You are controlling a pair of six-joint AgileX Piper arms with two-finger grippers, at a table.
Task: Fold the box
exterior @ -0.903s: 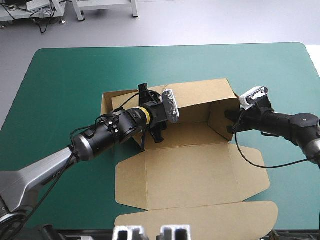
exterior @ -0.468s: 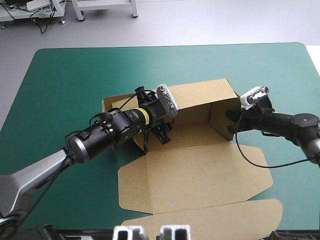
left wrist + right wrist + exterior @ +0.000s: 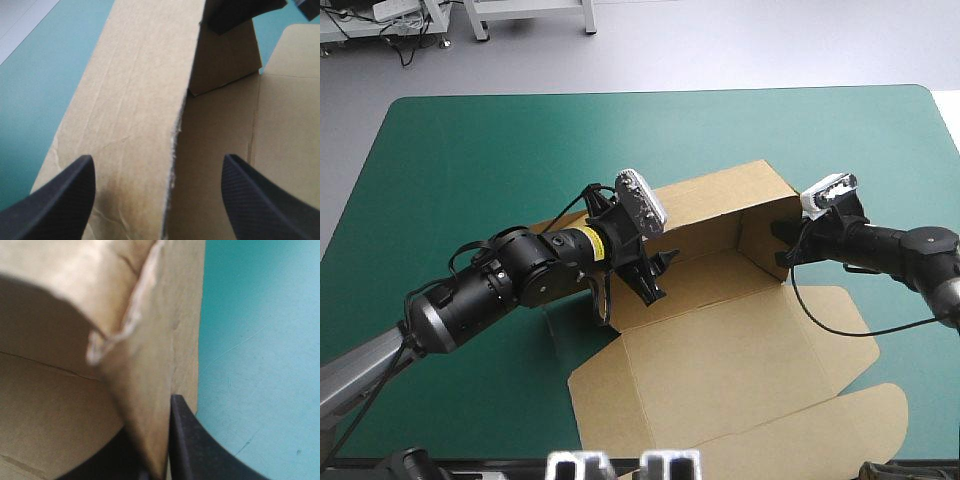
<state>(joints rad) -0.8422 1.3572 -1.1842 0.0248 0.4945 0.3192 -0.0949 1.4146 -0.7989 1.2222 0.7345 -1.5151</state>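
On the teal-green cover (image 3: 470,170) the left arm (image 3: 510,285) hides the left end of the box (image 3: 720,340). The left gripper (image 3: 157,162) stands wide, its black fingers either side of the raised back wall's ragged edge (not touching it). The box, creased brown board, lies right of centre, its flat lid running out of sight at the near edge. The right gripper (image 3: 783,243) pinches the upright right wall.
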